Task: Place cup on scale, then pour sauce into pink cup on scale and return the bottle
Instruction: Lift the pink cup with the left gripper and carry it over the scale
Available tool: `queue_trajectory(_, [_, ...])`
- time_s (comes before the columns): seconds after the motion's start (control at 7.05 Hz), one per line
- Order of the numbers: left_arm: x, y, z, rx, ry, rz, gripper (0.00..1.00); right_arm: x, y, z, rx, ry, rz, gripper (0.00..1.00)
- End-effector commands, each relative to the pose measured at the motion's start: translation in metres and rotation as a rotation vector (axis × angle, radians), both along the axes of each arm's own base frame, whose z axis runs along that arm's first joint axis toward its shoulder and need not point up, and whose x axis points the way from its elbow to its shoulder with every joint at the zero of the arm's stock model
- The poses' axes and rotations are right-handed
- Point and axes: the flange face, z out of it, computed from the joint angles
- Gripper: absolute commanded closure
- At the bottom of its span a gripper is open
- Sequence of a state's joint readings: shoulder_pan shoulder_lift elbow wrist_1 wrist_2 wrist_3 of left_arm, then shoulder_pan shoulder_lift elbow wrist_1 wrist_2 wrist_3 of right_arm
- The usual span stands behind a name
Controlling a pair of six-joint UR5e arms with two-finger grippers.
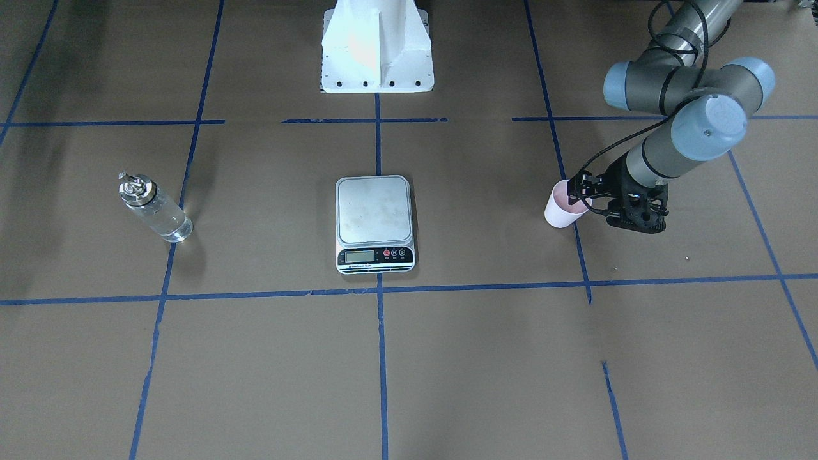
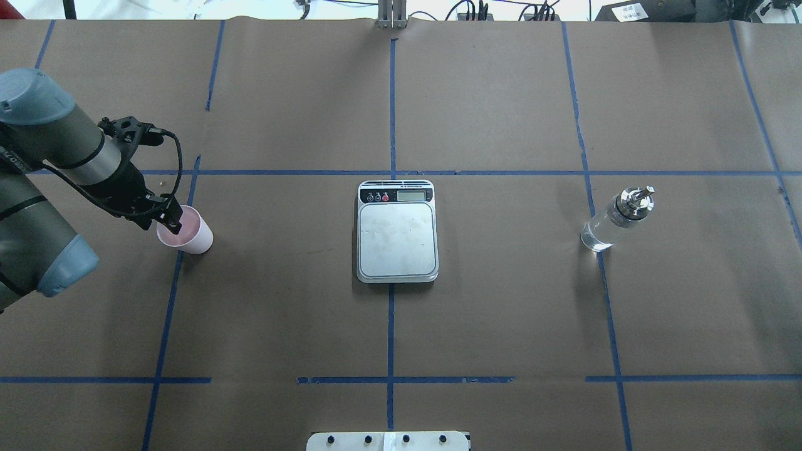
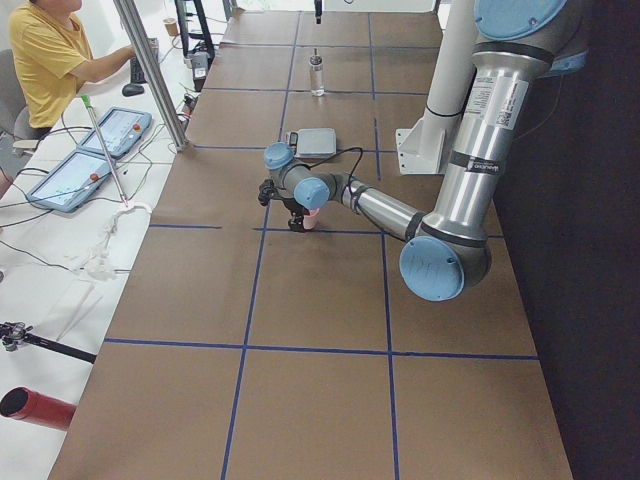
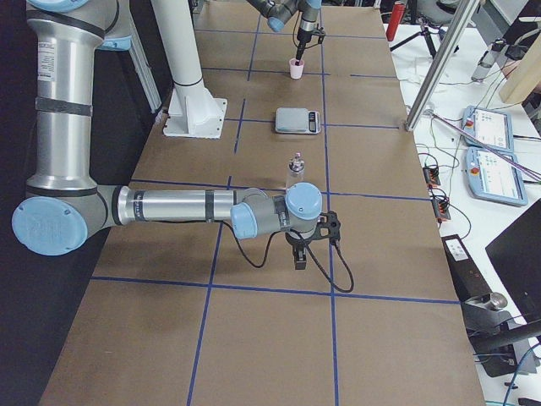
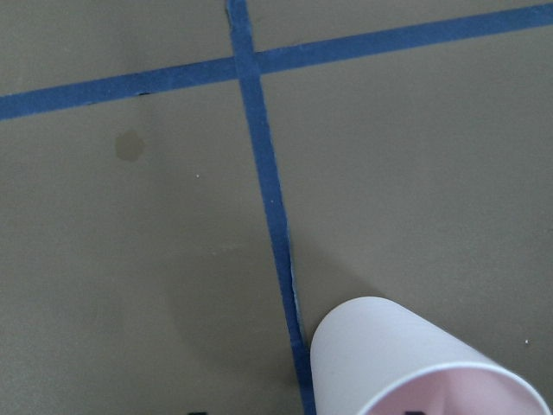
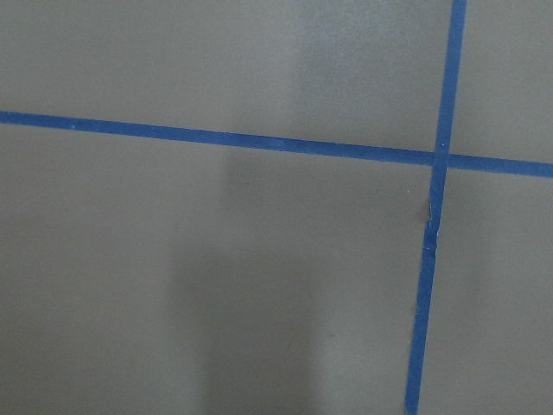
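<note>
Progress nil: pale pink paper cup (image 2: 191,235) stands on brown tabletop (image 2: 501,313) well apart from flat steel scale (image 2: 397,232), my left pincer (image 2: 170,220) seemingly parted astride its rim, right pincer (image 4: 300,258) open, clear glass bottle (image 2: 611,222) untouched.

The cup (image 5: 415,372), well apart from the scale (image 1: 375,220), is cut off by the left wrist view's bottom edge. The left gripper (image 2: 170,219) is masked at its rim, so no grip can be judged. The right gripper (image 4: 301,258) is shown in both side views. The scale's display cannot be read.
</note>
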State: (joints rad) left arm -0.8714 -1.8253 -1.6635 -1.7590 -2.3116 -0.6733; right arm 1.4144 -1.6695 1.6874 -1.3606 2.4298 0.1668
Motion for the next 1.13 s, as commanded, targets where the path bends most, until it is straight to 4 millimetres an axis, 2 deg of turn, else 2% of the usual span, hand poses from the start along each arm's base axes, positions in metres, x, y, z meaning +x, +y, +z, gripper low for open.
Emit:
queue_trajectory(0.0, [-0.001, 0.001, -0.010, -0.085, -0.003, -0.076, 1.00, 0.000, 0.000, 0.000, 0.003, 0.000, -0.001, 0.00])
queue_trajectory(0.28, [-0.004, -0.002, -0.050, -0.126, 0.011, -0.143, 1.00, 0.000, 0.000, -0.002, 0.004, -0.004, 0.000, 0.00])
queue_trajectory(0.43, [-0.001, -0.008, -0.084, -0.126, 0.023, -0.151, 1.00, 0.000, 0.000, -0.004, 0.009, -0.005, -0.001, 0.00])
queue_trajectory(0.57, [0.008, -0.019, -0.135, -0.160, 0.010, -0.178, 1.00, 0.000, -0.001, -0.006, 0.013, -0.005, -0.001, 0.00])
queue_trajectory(0.71, [0.024, -0.024, -0.198, -0.188, 0.038, -0.226, 1.00, -0.001, -0.001, -0.011, 0.024, -0.009, -0.003, 0.00])
queue_trajectory(0.85, [0.053, -0.010, -0.237, -0.184, 0.068, -0.215, 1.00, -0.008, -0.002, -0.019, 0.039, -0.012, -0.018, 0.00])
queue_trajectory(0.99, [0.090, 0.005, -0.262, -0.163, 0.068, -0.228, 1.00, -0.012, -0.002, -0.024, 0.047, -0.017, -0.025, 0.00])
